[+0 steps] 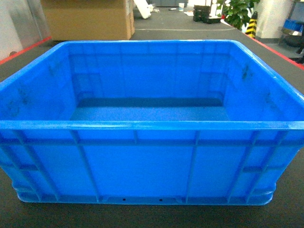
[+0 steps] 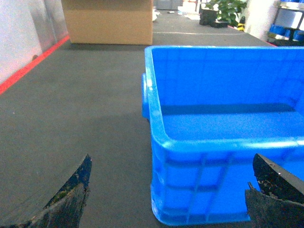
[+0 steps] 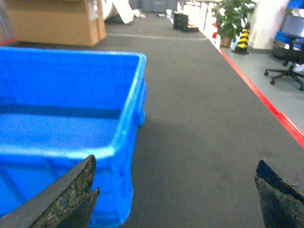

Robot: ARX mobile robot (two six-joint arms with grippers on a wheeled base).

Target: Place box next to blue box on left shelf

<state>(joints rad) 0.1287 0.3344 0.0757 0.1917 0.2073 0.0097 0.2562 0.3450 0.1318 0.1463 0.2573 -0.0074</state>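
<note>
Left claw [image 2: 168, 199] spread wide, empty, straddling near left corner of large bright-blue ribbed plastic crate [image 1: 142, 156]; right claw [image 3: 173, 194] likewise at right corner, likely poised for two-handed lift.

Left gripper [image 2: 168, 194] dark, scuffed, wedge-shaped fingers; right gripper [image 3: 173, 194] alike

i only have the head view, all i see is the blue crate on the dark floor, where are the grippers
Observer: Left gripper is open, straddling the box's near left corner; one finger sits inside the rim line, the other out over the floor.
Operator: and the right one
Observer: Right gripper is open too, at the near right corner; its left finger overlaps the box.
Operator: any shelf around
Observer: None in any view; only a cardboard box far back left.
</note>
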